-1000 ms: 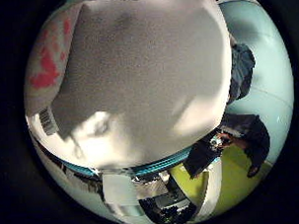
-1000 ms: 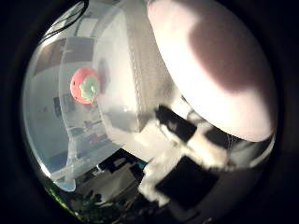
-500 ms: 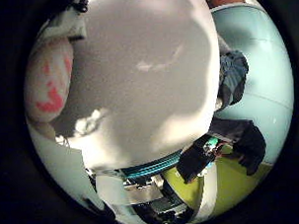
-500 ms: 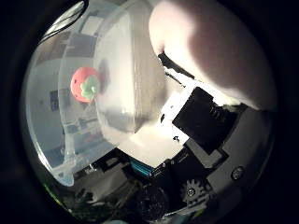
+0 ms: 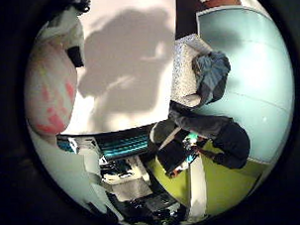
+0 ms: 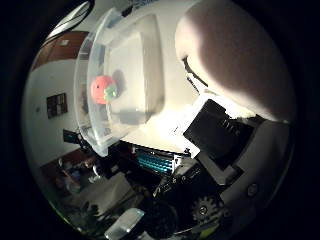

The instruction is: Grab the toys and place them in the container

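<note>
A pale pink and white soft toy (image 6: 240,60) fills much of the right thumb side palm view, close against the palm. My right hand (image 6: 218,135) shows as black and white finger parts curled against the toy. In the right little finger side palm view a white toy with pink marks (image 5: 48,88) sits at the picture's edge beside the palm. A clear plastic container (image 6: 140,45) stands on the white table (image 5: 128,64). A red and green toy (image 6: 103,90) lies inside it.
The table's edge (image 5: 111,129) runs under the hand, with shelves and room clutter (image 5: 122,168) beyond it. A yellow-green floor area (image 5: 227,184) lies further off. The hand's shadow falls on the table.
Both views have drawn back from the table and the container, so the hand has risen. The pale toy has stayed against the palm.
</note>
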Robot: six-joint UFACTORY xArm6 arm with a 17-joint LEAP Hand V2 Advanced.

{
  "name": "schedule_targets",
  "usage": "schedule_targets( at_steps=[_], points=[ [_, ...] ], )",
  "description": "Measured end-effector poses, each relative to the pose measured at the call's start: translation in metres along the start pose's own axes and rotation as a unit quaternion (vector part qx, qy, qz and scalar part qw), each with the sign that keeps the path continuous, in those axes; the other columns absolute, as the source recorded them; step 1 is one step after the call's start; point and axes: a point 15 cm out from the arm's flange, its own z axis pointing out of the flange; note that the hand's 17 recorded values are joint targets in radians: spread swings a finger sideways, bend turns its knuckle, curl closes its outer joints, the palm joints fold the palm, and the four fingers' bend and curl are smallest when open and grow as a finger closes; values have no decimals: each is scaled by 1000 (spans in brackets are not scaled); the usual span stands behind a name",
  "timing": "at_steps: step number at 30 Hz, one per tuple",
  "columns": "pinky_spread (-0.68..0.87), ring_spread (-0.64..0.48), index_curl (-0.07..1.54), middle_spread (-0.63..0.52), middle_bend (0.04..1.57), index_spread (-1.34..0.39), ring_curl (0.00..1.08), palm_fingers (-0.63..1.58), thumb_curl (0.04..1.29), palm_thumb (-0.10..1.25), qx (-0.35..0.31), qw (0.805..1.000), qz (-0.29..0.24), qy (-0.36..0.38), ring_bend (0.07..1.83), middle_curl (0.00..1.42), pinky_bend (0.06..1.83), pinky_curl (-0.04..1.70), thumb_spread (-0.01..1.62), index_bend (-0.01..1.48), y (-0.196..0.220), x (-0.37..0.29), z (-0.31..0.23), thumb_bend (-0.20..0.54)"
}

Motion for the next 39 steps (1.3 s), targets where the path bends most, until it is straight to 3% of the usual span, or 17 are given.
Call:
schedule_targets(
  at_steps=[7, 20, 30, 39],
  points=[
    [-171, -257, 956, -166, 1313, -260, 837, 1022, 746, 1031, 6, 1000, -22, 22, 1335, 883, 1316, 933, 921, 1055, 14, -8, -73, -15],
    [-198, -264, 989, -169, 1293, -270, 873, 1032, 761, 1003, 79, 989, -118, 39, 1304, 892, 1241, 1035, 931, 1005, 43, -102, -186, -16],
    [-219, -270, 1002, -172, 1271, -275, 890, 1052, 765, 1001, 100, 975, -196, 31, 1275, 900, 1196, 1080, 935, 975, 24, -210, -201, -16],
    [-232, -278, 1013, -174, 1261, -279, 906, 1057, 767, 1001, 115, 967, -225, 25, 1255, 909, 1174, 1108, 935, 962, -12, -277, -208, -16]
  ],
)
